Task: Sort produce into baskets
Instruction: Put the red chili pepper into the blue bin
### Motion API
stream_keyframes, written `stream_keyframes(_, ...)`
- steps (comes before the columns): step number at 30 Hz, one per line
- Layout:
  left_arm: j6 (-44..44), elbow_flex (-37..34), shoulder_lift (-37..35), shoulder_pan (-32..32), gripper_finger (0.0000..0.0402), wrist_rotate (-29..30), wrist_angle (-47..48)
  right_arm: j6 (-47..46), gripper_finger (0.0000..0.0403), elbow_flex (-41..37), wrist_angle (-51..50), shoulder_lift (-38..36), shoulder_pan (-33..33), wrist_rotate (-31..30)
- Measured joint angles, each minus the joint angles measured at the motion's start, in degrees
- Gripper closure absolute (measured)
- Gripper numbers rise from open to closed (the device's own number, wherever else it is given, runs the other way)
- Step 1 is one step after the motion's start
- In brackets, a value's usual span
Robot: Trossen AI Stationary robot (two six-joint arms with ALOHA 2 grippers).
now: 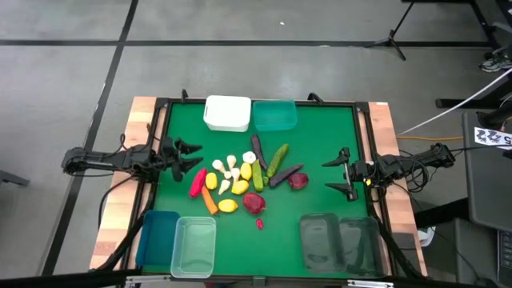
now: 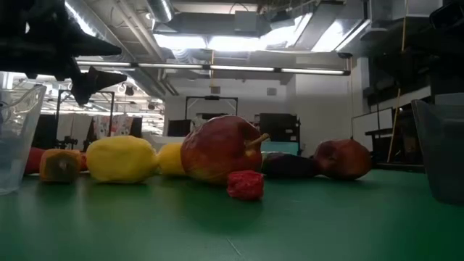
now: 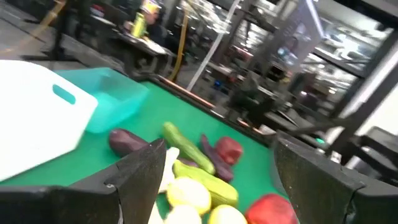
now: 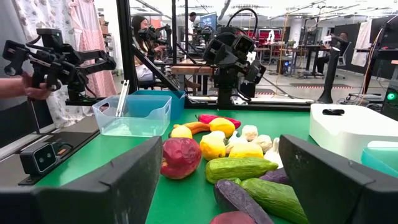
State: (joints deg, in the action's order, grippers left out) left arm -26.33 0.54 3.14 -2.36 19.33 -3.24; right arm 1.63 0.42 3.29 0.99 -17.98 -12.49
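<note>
The produce [image 1: 244,180] lies in a loose pile on the green mat's middle: lemons, garlic, a carrot, a red chilli, cucumbers, eggplants and red apples [image 2: 221,148]. A white basket [image 1: 226,113] and a teal one [image 1: 275,114] stand at the far edge. A blue [image 1: 158,238], a clear pale green [image 1: 194,245] and two dark baskets [image 1: 340,243] stand at the near edge. My left gripper [image 1: 194,156] hovers open at the pile's left, pointing level toward it. My right gripper [image 1: 332,174] hovers open at the pile's right, also level.
A black frame rail [image 1: 366,144] runs around the mat. A small red piece [image 1: 259,223] lies apart from the pile, toward the near edge. Beyond the table's near edge a person's hand [image 4: 18,87] holds a black device [image 4: 56,59].
</note>
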Motion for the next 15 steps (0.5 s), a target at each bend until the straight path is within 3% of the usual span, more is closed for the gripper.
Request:
stream_keyframes(9,-8.4,0.5,0.0,1.8,0.0105,3.5,-2.3,0.0,0.0081,0.0,0.0,0.0,0.0,0.0)
stream_keyframes(15,-16.5,7.1,6.0,-0.3,0.0105,-4.4,0.4,0.5,0.0081,0.0,0.0,0.0,0.0,-0.1)
